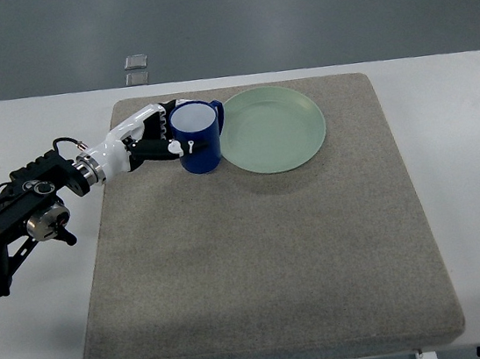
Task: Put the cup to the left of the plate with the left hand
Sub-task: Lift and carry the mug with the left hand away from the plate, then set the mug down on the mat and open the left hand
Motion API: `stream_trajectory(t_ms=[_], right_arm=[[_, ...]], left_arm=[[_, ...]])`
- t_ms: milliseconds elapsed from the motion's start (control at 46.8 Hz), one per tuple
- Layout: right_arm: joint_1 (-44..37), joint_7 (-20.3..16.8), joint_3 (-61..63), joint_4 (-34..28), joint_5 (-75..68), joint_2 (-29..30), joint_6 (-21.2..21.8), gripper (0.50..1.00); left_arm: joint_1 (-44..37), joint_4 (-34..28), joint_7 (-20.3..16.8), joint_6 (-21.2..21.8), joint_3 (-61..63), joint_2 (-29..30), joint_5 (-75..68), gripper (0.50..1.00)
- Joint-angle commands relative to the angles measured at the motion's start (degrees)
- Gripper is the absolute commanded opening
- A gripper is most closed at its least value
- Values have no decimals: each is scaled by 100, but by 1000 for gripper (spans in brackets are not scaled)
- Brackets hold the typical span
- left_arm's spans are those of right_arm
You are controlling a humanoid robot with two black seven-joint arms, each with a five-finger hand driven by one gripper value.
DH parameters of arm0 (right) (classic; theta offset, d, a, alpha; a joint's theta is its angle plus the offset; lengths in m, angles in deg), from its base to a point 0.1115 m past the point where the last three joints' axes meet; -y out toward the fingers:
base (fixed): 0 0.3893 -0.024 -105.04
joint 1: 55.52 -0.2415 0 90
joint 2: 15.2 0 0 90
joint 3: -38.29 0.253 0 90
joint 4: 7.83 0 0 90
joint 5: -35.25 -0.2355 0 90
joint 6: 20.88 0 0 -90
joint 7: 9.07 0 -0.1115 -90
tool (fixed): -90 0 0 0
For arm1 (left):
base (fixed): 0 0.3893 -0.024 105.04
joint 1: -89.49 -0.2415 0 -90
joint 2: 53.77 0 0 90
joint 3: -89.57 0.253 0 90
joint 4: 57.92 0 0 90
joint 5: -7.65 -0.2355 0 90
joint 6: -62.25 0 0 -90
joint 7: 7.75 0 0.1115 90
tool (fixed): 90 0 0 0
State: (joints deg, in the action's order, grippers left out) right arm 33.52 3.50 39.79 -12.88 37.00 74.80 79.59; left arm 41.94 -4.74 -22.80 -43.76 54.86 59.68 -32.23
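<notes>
top view | left hand (157,137) wrapped around cup (197,138) | cup dark blue, upright, handled, touching pale green plate (270,128)

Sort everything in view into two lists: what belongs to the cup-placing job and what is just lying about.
Job:
- blue cup, upright, left of the plate
- green plate
- left hand, fingers around the cup

Just there:
- grey mat
- white table
- two small squares on the floor beyond the table

My left hand (150,138) is white-shelled with black joints. I see a silver wrist ring, then a black forearm carrying round silver fittings and a looping black cable.
</notes>
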Motion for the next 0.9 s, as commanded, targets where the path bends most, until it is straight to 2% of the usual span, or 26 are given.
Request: stream_trajectory(t_ms=[0,149,406,875], right_arm=[[8,0,0,3,0,0,-1,932],[8,0,0,3,0,0,-1,932],[-1,0,0,-5,0,0,-1,932],[8,0,0,3,0,0,-1,932]], left_arm=[[0,-220,-6,1,-256,11,16,801],[53,-616,-6,-70,-362,2,59,801],[53,-801,-94,-78,-379,2,68,801],[35,-1504,-744,-61,-335,-121,-2,801]])
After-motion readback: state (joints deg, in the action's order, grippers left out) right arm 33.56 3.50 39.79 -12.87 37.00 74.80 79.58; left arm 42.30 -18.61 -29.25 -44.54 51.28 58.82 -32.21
